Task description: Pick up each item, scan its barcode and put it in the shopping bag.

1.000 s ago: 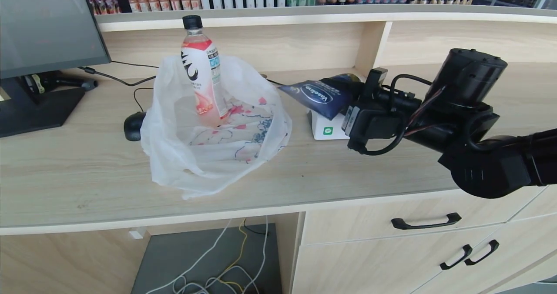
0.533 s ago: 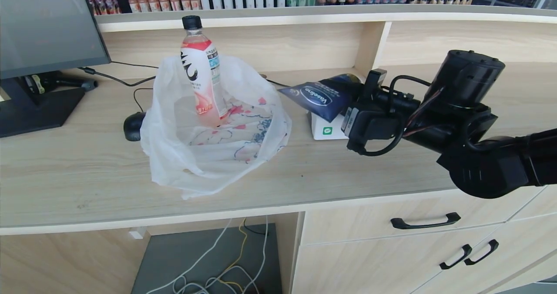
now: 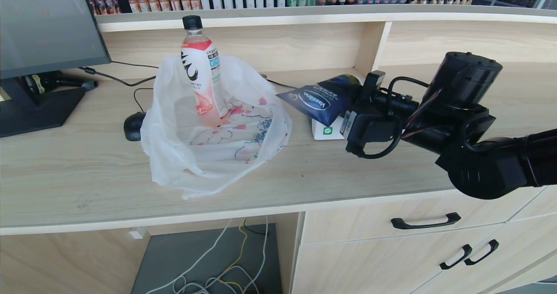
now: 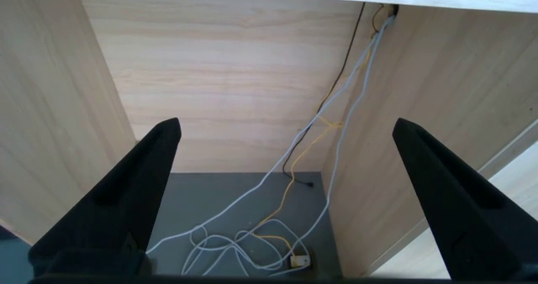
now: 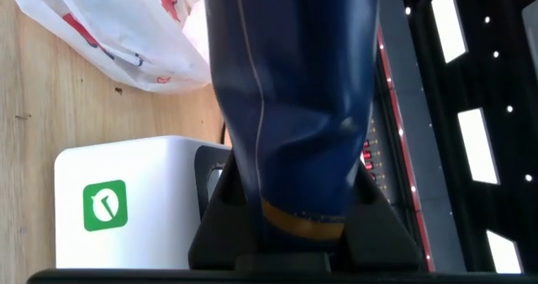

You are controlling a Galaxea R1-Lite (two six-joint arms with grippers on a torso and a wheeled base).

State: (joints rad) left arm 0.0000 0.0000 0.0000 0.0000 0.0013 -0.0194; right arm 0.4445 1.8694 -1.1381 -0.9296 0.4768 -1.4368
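My right gripper (image 3: 354, 96) is shut on a dark blue pouch (image 3: 320, 98), held just above a white scanner box (image 3: 324, 131) on the counter. In the right wrist view the blue pouch (image 5: 290, 91) rises from between the jaws, with the white scanner box (image 5: 126, 204) beneath it. A white plastic shopping bag (image 3: 213, 128) lies open to the left of the pouch, and a pink drink bottle (image 3: 200, 68) with a black cap stands upright in it. My left gripper (image 4: 286, 200) hangs open below the counter, over loose cables on the floor.
A monitor (image 3: 43, 24) on a black stand fills the counter's left end, with a black mouse (image 3: 132, 126) beside the bag. A raised shelf (image 3: 304, 13) runs behind the counter. Drawers (image 3: 422, 222) sit below on the right.
My right gripper has held the blue pouch in about the same place. The bag and bottle have stayed put.
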